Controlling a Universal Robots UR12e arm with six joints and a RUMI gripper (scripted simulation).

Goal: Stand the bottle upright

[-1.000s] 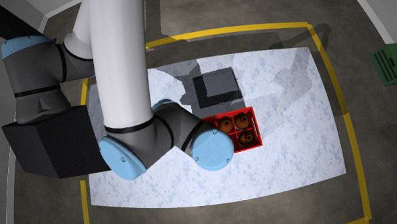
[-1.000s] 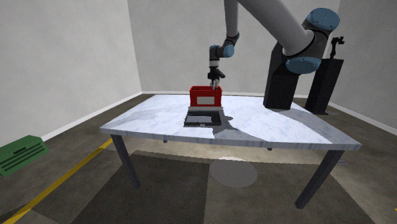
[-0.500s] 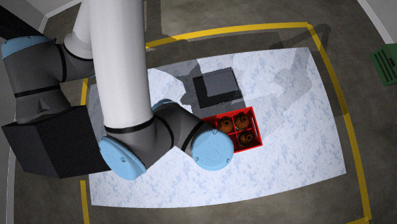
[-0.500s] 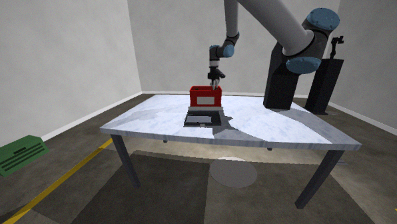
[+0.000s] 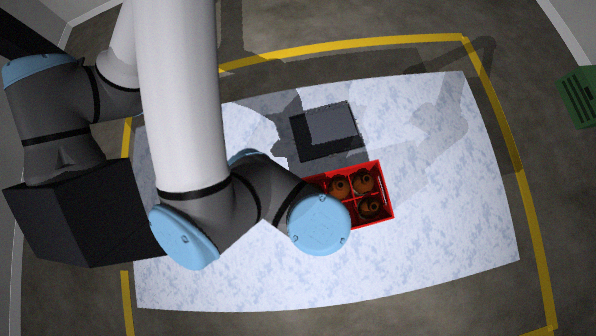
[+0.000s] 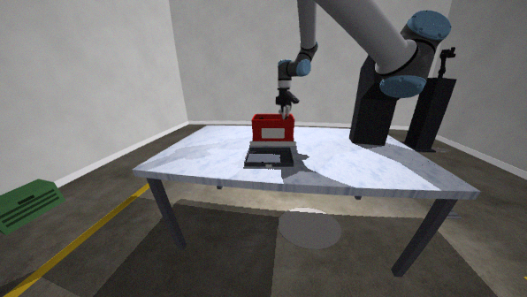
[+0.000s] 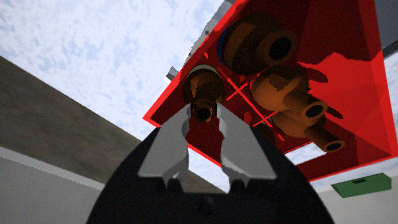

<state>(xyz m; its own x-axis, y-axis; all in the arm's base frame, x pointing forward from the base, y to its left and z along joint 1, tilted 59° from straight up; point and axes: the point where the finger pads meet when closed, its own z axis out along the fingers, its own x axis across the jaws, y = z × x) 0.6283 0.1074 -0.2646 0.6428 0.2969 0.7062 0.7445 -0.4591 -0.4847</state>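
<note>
The red crate [image 5: 372, 222] [image 6: 256, 132] [image 7: 384, 141] stands on the table with brown bottles upright in its compartments. My gripper [image 6: 285, 116] [image 7: 203, 103] points down over one end of the crate and is shut on the neck of a brown bottle [image 7: 202, 89] in a corner compartment. That bottle's body is still inside the crate. Three other bottles [image 5: 339, 186] [image 5: 363, 181] [image 5: 370, 206] show clearly; a further one is mostly hidden in the wrist view. Neck differences are too small to tell. The dark tray [image 5: 302, 145] [image 6: 287, 156] bears no bottle.
The tray lies close beside the crate's long side. The crate's red divider walls [image 7: 237, 91] stand between the bottles. My wrist joint [image 5: 319, 225] hides part of the crate from above. A green box [image 5: 580, 97] [image 6: 31, 205] [image 7: 362, 186] is off beyond the table.
</note>
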